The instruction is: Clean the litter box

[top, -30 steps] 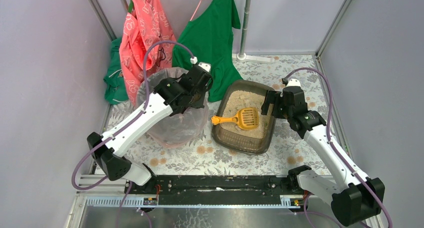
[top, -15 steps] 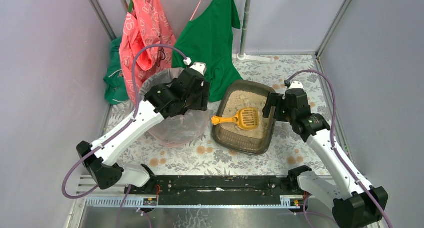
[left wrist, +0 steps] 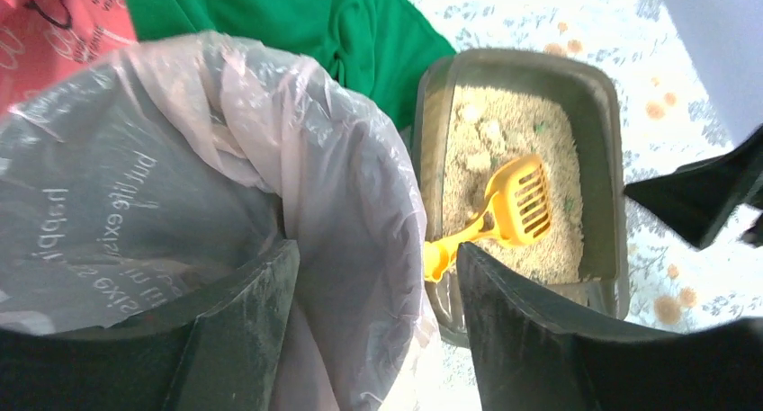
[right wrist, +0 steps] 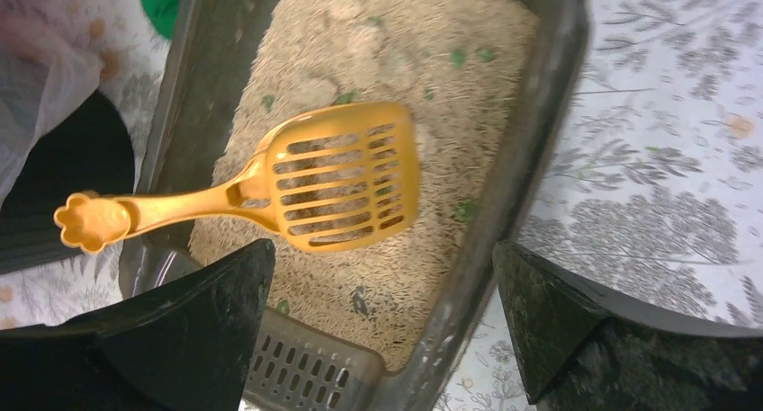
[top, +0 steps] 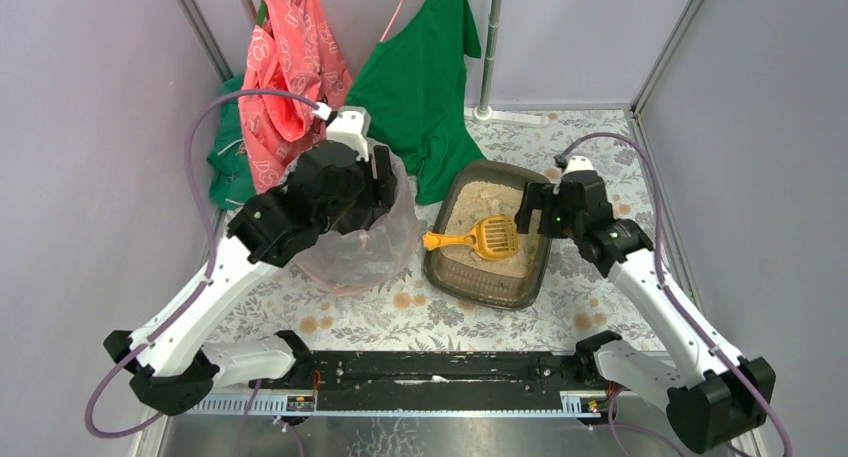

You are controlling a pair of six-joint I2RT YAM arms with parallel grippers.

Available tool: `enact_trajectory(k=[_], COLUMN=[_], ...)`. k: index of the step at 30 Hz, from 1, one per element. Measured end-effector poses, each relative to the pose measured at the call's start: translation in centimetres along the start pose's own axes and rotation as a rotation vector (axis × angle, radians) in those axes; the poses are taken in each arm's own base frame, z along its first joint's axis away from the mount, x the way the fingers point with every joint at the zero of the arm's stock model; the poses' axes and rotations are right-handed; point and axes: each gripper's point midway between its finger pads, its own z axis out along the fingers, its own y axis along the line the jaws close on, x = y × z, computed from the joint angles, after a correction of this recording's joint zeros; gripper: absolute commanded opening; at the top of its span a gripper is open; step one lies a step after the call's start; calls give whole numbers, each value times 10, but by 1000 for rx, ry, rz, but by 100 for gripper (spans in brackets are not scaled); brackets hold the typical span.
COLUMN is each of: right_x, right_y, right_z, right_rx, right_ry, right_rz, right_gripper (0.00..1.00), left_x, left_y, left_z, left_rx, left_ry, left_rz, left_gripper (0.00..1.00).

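Right gripper [right wrist: 382,258] hangs with its jaws spread wide above the right rim of the litter box [right wrist: 540,114], holding nothing. Left gripper [left wrist: 376,258] is also parted and empty, poised over the rim of the round bin [left wrist: 180,159], whose clear bag liner shows between its fingers.

On the flower-patterned table, the litter box sits just right of the bin, between the two arms. It looks like a stiff, thin-walled plastic tray, probably heavy with sandy litter. That loose fill would likely slide or spill if the tray tipped, so a long side rim seems the safest place to grip.

A yellow slotted scoop [right wrist: 346,173] lies with its head over the litter and its paw-shaped handle end sticking out past the tray's left rim. It is probably light and rigid, and that handle is the obvious hold.

Pale lettering runs sideways on the liner, too faint to read reliably. No other brand or label shows.
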Motion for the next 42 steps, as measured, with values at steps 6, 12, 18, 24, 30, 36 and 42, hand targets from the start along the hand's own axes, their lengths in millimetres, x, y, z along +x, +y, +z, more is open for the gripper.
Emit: enact_trajectory(k=[6, 12, 18, 24, 30, 36, 42], right_x=[21, 38, 42, 39, 59, 71, 70], right_y=[49, 107, 137, 185, 216, 218, 217], right_z=[24, 44, 58, 58, 62, 71, 72], right_rx=[-45, -38, -10, -43, -72, -50, -34], right_ry=[92, 114, 96, 53, 65, 75, 66], right_rz=[-164, -374, -466, -540, -601, -603, -592], right_gripper=[100, 100, 99, 93, 73, 60, 47], left_x=[-18, -16, -22, -2, -4, -1, 2], left_y=[8, 18, 26, 43, 51, 57, 60], left_z=[-12, -30, -58, -63, -66, -67, -68], left_rx=[-11, 4, 46, 13, -20, -42, -48], left_ry=[-99, -166, -267, -284, -304, -310, -314], left_rz=[-3, -10, -48, -56, -66, -73, -79], left_gripper=[75, 88, 86, 83, 82, 82, 82])
